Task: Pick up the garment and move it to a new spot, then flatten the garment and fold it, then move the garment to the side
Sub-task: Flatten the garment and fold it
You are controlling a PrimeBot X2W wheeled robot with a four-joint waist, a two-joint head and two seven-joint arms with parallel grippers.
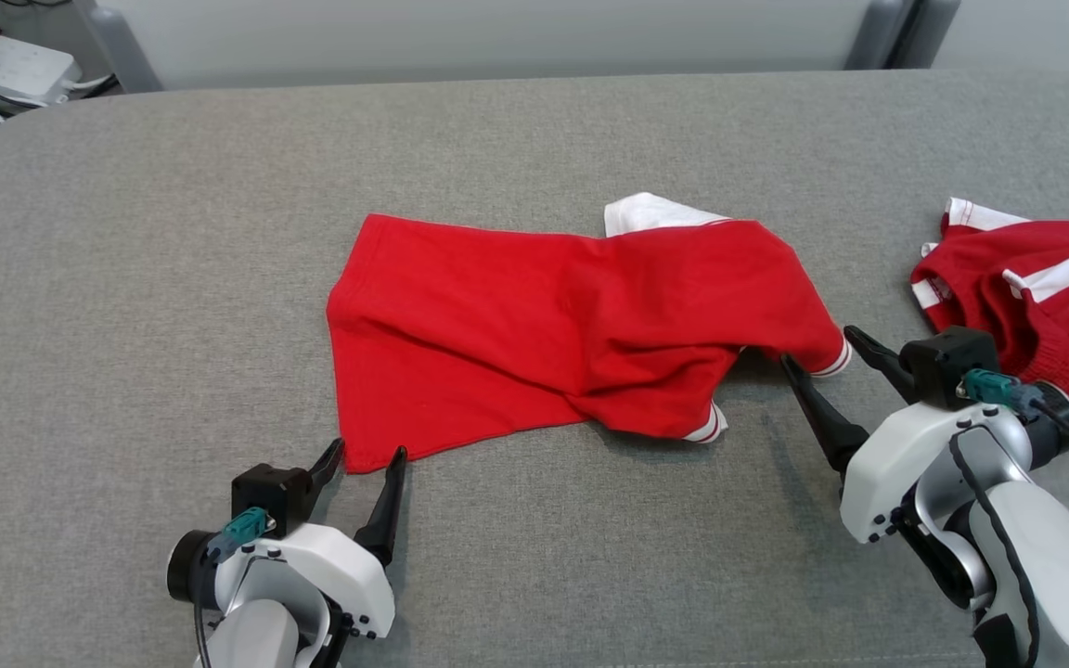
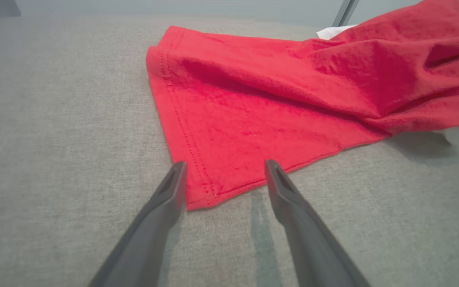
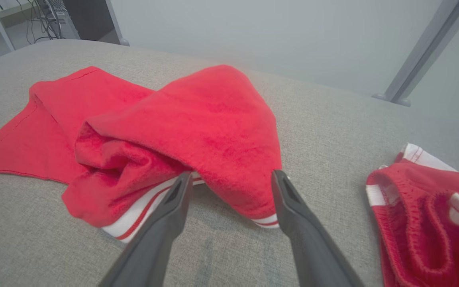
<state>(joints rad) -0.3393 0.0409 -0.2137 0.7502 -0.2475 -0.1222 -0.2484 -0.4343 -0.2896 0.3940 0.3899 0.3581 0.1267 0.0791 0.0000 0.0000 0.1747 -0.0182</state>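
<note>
Hands, head view: left hand [image 1: 369, 448] and right hand [image 1: 817, 345] wide, empty, at opposite ends of garment [image 1: 534, 325] on counter [image 1: 173, 232].
Hem corner [image 2: 203, 191], left wrist view: between my fingers [image 2: 161, 207], ungripped.
Cuff [image 3: 264, 220], right wrist view: beside bunched folds; closing might pinch extra layers.

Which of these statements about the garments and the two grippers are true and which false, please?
1. The left gripper is open at the red garment's near hem corner. True.
2. The right gripper is shut on a sleeve. False: its fingers stand apart at the striped cuffs.
3. A second red garment lies at the robot's right. True.
4. The red garment is neatly folded. False: its right part is bunched.
</note>
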